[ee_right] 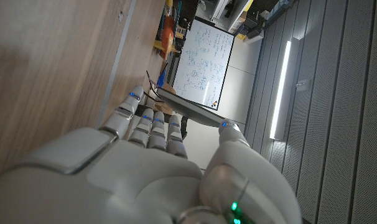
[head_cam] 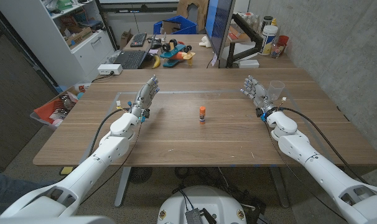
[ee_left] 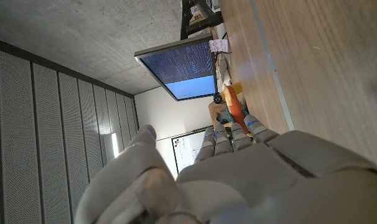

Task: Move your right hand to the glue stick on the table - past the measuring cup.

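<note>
the one glue stick (head_cam: 202, 114) stood upright near the middle of the table (head_cam: 176, 140), alone and well apart from both hands, which probably left it easy to reach from either side. the single clear measuring cup (head_cam: 276, 91) stood just beside the right hand (head_cam: 255, 91) on its far side, so the path inward to the stick seemed to lead away from the cup. both the right hand and the left hand (head_cam: 146, 95) waited with fingers apart and raised, holding nothing.
</note>
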Available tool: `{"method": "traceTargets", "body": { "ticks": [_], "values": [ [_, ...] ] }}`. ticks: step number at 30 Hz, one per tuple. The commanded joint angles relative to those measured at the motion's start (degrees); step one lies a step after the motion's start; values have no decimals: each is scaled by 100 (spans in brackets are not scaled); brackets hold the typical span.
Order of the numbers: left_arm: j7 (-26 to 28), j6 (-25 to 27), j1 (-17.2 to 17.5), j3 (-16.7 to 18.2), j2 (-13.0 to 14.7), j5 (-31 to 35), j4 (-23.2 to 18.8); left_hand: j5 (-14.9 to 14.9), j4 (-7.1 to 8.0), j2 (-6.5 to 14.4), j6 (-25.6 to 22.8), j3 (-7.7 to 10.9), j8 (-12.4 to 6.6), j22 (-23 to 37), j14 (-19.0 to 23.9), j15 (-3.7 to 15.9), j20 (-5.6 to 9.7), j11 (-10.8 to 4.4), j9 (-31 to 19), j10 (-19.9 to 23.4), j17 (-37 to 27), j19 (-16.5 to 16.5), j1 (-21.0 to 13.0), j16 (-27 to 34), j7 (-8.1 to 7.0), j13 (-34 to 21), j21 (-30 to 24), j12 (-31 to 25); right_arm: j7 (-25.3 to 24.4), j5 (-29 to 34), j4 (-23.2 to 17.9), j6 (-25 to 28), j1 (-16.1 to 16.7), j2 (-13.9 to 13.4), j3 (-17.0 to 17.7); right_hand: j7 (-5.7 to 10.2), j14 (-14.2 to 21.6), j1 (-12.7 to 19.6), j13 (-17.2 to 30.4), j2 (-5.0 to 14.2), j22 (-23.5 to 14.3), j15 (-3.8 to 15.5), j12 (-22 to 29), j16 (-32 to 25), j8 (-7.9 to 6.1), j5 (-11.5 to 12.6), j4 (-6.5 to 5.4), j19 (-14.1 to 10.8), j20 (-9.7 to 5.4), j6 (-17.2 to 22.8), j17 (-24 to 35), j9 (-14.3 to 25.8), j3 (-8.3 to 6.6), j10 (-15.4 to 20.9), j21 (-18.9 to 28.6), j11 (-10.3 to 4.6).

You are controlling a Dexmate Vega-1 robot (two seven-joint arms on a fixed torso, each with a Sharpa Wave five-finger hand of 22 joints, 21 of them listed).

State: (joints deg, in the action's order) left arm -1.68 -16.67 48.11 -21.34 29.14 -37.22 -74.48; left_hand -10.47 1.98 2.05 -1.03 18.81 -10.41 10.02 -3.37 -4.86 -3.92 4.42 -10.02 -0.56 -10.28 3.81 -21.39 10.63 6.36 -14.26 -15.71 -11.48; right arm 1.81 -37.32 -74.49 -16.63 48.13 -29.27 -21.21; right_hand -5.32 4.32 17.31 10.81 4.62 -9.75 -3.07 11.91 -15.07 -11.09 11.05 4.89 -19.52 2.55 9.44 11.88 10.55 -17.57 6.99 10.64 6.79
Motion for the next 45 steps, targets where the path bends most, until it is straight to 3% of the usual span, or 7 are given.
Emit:
{"method": "traceTargets", "body": {
  "ticks": [1, 23, 45],
  "values": [
    [24, 23, -20, -35, 1, 66, -35, -31, 2, 15, -2, 45, -40, 14, 7, -44, -45, 27, -27, -1, -25, -16, -55, 26, 35, -5, -22, -45, 39, -22, 22, -5, 4, -15, 17, -2, 39, 40, 29, -1, -11, -3, 20, -30, -19, 19, -6, -37, -1, 44, 19, 23, -36, 39, 41, 12],
    [58, 110, -45, -44, 52, 102, -89, -21, -31, 29, -13, 47, -41, 16, 17, -39, -68, 15, -27, 5, -24, -2, -64, 29, 16, 36, 30, -51, 92, 47, 93, -89, -47, 4, -24, 4, 45, 48, 30, 16, -11, 1, 8, -7, -15, 17, 15, -36, -3, 44, 18, 23, -24, 44, 42, 17],
    [-85, 112, -102, -41, 75, 56, 13, -14, -60, 38, -34, 43, -44, 18, 26, -36, -94, 22, -27, 13, -25, -12, -63, 30, 11, 76, 73, -58, -43, 336, -109, -235, 68, -58, -123, 53, 68, 43, 31, 23, -11, 12, 8, 6, -18, 14, 28, -44, 4, 58, 19, 24, -5, 71, 46, 8]
  ]
}}
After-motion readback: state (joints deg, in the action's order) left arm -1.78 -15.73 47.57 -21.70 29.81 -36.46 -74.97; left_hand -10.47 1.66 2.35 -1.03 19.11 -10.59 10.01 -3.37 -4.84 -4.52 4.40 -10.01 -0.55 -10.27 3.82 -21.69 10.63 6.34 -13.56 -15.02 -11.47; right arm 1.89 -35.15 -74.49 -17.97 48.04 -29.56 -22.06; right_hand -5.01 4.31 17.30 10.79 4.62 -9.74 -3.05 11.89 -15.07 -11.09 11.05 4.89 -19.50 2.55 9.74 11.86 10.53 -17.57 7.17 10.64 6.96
